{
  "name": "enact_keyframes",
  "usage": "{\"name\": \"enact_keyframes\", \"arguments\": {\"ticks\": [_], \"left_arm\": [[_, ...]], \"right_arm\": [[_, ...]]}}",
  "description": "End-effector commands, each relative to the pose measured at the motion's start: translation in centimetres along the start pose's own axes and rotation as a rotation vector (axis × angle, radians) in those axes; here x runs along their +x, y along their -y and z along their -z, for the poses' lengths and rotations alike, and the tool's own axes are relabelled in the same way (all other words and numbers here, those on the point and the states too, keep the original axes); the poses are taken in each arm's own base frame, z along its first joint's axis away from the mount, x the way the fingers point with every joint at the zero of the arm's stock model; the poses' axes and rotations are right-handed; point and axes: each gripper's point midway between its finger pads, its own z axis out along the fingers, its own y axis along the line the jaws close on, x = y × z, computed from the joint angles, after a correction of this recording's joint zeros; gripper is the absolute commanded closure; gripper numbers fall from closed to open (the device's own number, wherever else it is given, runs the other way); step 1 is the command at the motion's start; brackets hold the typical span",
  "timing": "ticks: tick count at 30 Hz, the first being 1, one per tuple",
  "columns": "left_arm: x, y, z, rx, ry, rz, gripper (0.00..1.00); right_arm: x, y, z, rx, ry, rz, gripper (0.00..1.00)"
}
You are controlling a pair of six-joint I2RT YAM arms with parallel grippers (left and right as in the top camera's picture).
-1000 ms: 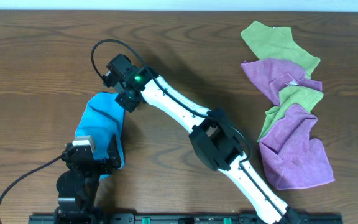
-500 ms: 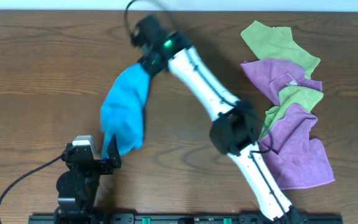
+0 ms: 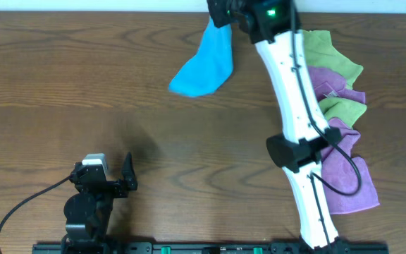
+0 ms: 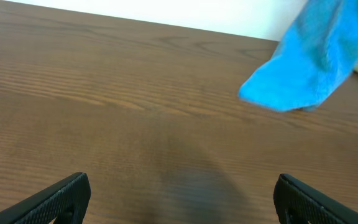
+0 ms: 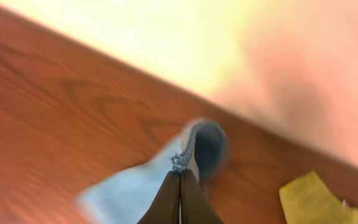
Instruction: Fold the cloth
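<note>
The sky-blue cloth [image 3: 204,62] hangs bunched from my right gripper [image 3: 220,15] at the far edge of the table, its lower end near the wood. In the right wrist view the jaws [image 5: 180,173] are shut on an edge of the cloth [image 5: 126,190], which trails below them. In the left wrist view the cloth [image 4: 312,59] dangles at the upper right. My left gripper [image 3: 122,178] sits near the front left, open and empty; its fingertips [image 4: 179,199] spread wide over bare wood.
A pile of lime-green cloths [image 3: 316,46] and purple cloths [image 3: 340,173] lies at the right, beside my right arm [image 3: 298,134]. A green corner [image 5: 322,202] shows in the right wrist view. The table's far edge meets a white wall.
My right gripper has carried the cloth from in front of the left gripper up and to the right, to the far edge. The left arm has stayed still.
</note>
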Motion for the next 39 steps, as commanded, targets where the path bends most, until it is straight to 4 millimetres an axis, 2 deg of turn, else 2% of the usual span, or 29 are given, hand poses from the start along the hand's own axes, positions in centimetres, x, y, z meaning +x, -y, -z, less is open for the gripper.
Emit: {"name": "enact_keyframes", "arguments": {"ticks": [1, 4, 6, 7, 8, 9, 10, 11, 13, 17, 18, 21, 23, 24, 26, 27, 31, 34, 36, 39], "left_arm": [[0.9, -0.2, -0.3, -0.006, -0.02, -0.004, 0.05], [0.9, -0.2, -0.3, -0.006, -0.02, -0.004, 0.05], [0.9, -0.2, -0.3, -0.006, -0.02, -0.004, 0.05], [0.9, -0.2, -0.3, -0.006, -0.02, -0.004, 0.05], [0.9, -0.2, -0.3, -0.006, -0.02, -0.004, 0.05], [0.9, -0.2, -0.3, -0.006, -0.02, -0.004, 0.05], [0.9, -0.2, -0.3, -0.006, -0.02, -0.004, 0.05], [0.9, -0.2, -0.3, -0.006, -0.02, -0.004, 0.05], [0.9, -0.2, -0.3, -0.006, -0.02, -0.004, 0.04], [0.9, -0.2, -0.3, -0.006, -0.02, -0.004, 0.05], [0.9, -0.2, -0.3, -0.006, -0.02, -0.004, 0.05], [0.9, -0.2, -0.3, -0.006, -0.02, -0.004, 0.05], [0.9, -0.2, -0.3, -0.006, -0.02, -0.004, 0.05], [0.9, -0.2, -0.3, -0.006, -0.02, -0.004, 0.05], [0.9, -0.2, -0.3, -0.006, -0.02, -0.004, 0.05], [0.9, -0.2, -0.3, -0.006, -0.02, -0.004, 0.05], [0.9, -0.2, -0.3, -0.006, -0.02, -0.004, 0.05], [0.9, -0.2, -0.3, -0.006, -0.02, -0.004, 0.05], [0.9, -0.2, -0.3, -0.006, -0.02, -0.004, 0.04], [0.9, -0.2, -0.3, -0.006, -0.02, -0.004, 0.05]], "right_arm": [[-1.9, -7.2, 3.6, -0.2, 0.064, 0.048, 0.99], [0.4, -14.6, 4.3, -0.389, -0.004, 0.138, 0.99], [4.0, -21.3, 4.8, -0.529, -0.1, 0.239, 0.99], [5.3, -23.1, 5.0, -0.556, -0.13, 0.277, 0.99], [6.7, -24.9, 5.2, -0.582, -0.16, 0.323, 0.92], [8.2, -26.8, 5.3, -0.607, -0.19, 0.382, 0.55], [9.3, -27.9, 5.3, -0.612, -0.207, 0.427, 0.28], [9.9, -28.3, 5.1, -0.594, -0.218, 0.45, 0.21], [10.2, -27.9, 4.5, -0.517, -0.223, 0.475, 0.12], [9.6, -25.4, 3.3, -0.422, -0.226, 0.463, 0.11], [9.5, -24.3, 2.9, -0.407, -0.234, 0.444, 0.12], [9.4, -20.4, 1.6, -0.358, -0.279, 0.345, 0.24], [9.6, -17.3, 0.5, -0.323, -0.315, 0.279, 0.41], [9.7, -15.4, -0.1, -0.3, -0.332, 0.24, 0.6], [10.1, -12.2, -1.0, -0.285, -0.364, 0.168, 0.91], [10.5, -11.0, -1.5, -0.284, -0.381, 0.133, 0.98], [13.5, -7.2, -3.3, -0.315, -0.487, 0.024, 0.99], [15.8, -6.7, -3.6, -0.375, -0.565, -0.038, 0.99], [16.2, -7.1, -2.9, -0.454, -0.591, -0.08, 0.99], [15.1, -7.0, -1.0, -0.492, -0.576, -0.107, 0.98]]}}
